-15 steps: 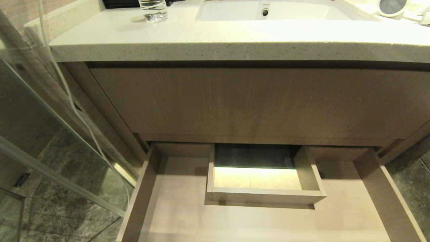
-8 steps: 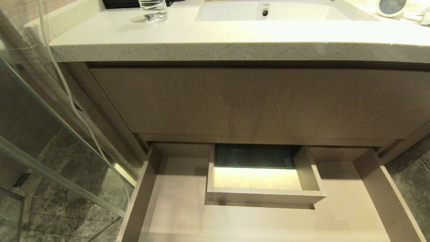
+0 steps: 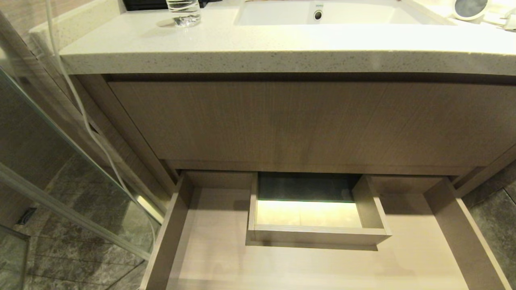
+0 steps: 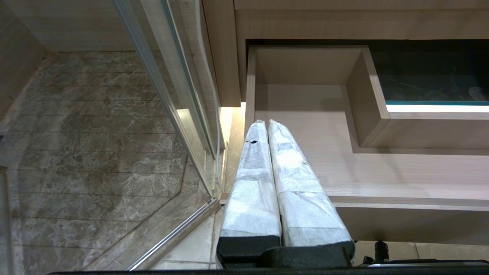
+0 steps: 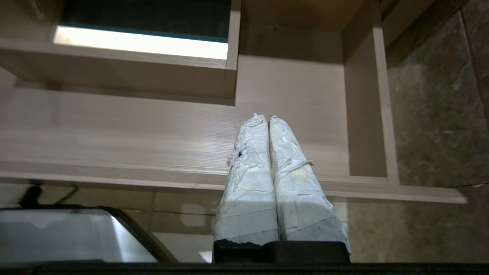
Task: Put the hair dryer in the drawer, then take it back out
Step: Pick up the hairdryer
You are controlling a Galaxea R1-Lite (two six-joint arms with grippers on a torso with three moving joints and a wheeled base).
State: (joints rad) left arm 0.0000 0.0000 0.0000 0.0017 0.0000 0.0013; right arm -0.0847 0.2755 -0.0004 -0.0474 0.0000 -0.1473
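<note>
While the drawer (image 3: 209,249) stood pulled fully out beneath the vanity, nothing was held by either claw. At the far left of the head view a glass shower panel (image 3: 60,169) was seen, with a white cord (image 3: 86,121) hanging down beside it along the cabinet's side. A drinking glass (image 3: 184,11) was set on the speckled countertop (image 3: 258,44), to the left of the white sink basin (image 3: 322,14). Below the counter the tall wood-grain panel (image 3: 306,121) was shown shut, and under it the drawer's bare floor was laid open around a boxed rectangular cut-out (image 3: 314,237) at its middle. At the far right end of the countertop, at the picture's top corner, the hair dryer (image 3: 469,8) was only partly seen: its round white-rimmed grey end faced the camera, and it lay well apart from the drawer.

In the left wrist view the left gripper (image 4: 266,123) was seen with its two white-wrapped fingers pressed together, pinching nothing, held above the drawer's left front part near the side wall. In the right wrist view the right gripper (image 5: 265,116) was likewise found pressed together and empty, poised over the drawer's right part, beside the cut-out's wall, with no contact with the wood visible.
</note>
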